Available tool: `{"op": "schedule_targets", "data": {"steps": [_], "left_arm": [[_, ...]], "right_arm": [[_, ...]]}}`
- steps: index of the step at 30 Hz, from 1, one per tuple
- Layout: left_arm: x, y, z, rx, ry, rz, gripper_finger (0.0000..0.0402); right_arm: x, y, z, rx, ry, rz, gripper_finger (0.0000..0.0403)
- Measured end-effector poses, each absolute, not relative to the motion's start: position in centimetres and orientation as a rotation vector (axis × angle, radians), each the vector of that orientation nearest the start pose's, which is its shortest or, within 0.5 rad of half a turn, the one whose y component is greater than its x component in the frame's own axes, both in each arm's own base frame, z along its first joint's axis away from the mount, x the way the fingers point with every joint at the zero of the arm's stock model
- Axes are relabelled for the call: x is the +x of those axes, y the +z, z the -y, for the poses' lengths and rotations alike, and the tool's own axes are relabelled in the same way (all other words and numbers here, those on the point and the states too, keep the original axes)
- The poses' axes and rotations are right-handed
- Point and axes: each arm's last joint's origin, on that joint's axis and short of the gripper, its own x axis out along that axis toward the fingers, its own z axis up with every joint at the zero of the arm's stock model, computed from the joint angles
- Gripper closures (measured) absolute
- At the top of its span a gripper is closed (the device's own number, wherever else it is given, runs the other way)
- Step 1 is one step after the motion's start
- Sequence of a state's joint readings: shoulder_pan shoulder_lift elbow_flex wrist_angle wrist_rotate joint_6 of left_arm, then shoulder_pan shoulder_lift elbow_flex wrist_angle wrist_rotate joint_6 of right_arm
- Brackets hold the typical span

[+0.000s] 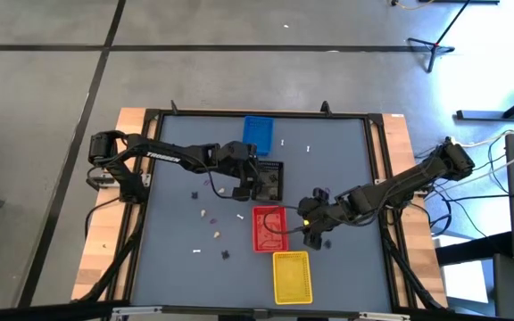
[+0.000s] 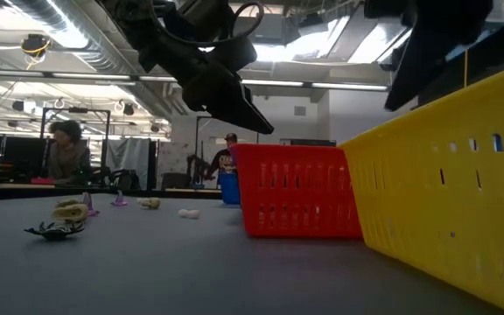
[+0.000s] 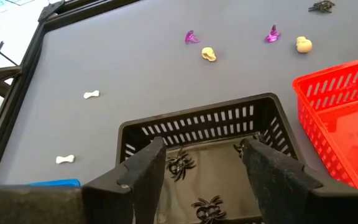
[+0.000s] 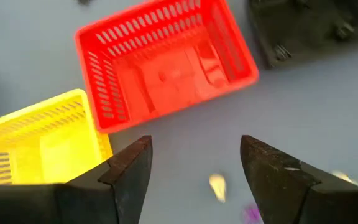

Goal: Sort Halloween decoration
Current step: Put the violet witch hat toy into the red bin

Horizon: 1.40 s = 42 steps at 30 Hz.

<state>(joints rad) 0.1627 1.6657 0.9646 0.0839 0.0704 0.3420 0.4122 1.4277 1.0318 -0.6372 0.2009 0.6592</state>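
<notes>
Low view first: we had the yellow tray (image 2: 449,188) closest to us, the red tray (image 2: 297,201) just behind it, and a dark spider piece (image 2: 52,231) with a cream skull (image 2: 70,211) lying on the grey table (image 2: 191,271) beyond. Up on the high view, we saw the left gripper (image 1: 259,181) poised over the black tray (image 1: 270,181), its fingers spread apart and holding nothing. Through the left wrist view we counted black spiders (image 3: 180,165) resting inside that tray, with white bones (image 3: 91,94), purple hats (image 3: 191,37) and more cream skulls (image 3: 209,54) scattered on the table past it. We found the right gripper (image 4: 194,171) released too, hovering just beside the red tray over a cream piece (image 4: 217,186). Farthest off, the blue tray (image 1: 258,130) sat at the table's back edge.
</notes>
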Motion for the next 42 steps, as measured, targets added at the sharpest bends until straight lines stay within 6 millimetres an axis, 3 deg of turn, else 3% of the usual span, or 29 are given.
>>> {"op": "schedule_targets", "data": {"steps": [5, 11, 14, 20, 26, 30, 42], "left_arm": [[34.5, 19.8, -5.5, 0.258, -0.016, -0.621, 0.0194], [34.5, 19.8, -5.5, 0.258, -0.017, -0.621, 0.0194], [34.5, 19.8, -5.5, 0.258, -0.017, -0.621, 0.0194], [34.6, 19.8, -5.5, 0.258, -0.017, -0.621, 0.0194], [34.6, 19.8, -5.5, 0.258, -0.017, -0.62, 0.0194], [34.6, 19.8, -5.5, 0.258, -0.018, -0.621, 0.0194], [34.6, 19.9, -5.5, 0.259, -0.017, -0.62, 0.0194]], "right_arm": [[25.4, 26.6, -10.6, 0.453, -0.243, -1.086, 0.0162], [25.2, 26.5, -11.1, 0.558, -0.164, -1.204, 0.0162], [25.2, 26.4, -11.3, 0.528, -0.068, -1.247, 0.0162], [25.3, 26.3, -11.3, 0.519, -0.075, -1.239, 0.0162], [24.2, 25.8, -10.4, 0.565, -0.375, -1.279, 0.0162], [23.8, 24.7, -10.0, 0.628, -0.561, -1.254, 0.0162], [24.6, 19.8, -10.3, 0.608, -0.642, -1.293, 0.0162]]}}
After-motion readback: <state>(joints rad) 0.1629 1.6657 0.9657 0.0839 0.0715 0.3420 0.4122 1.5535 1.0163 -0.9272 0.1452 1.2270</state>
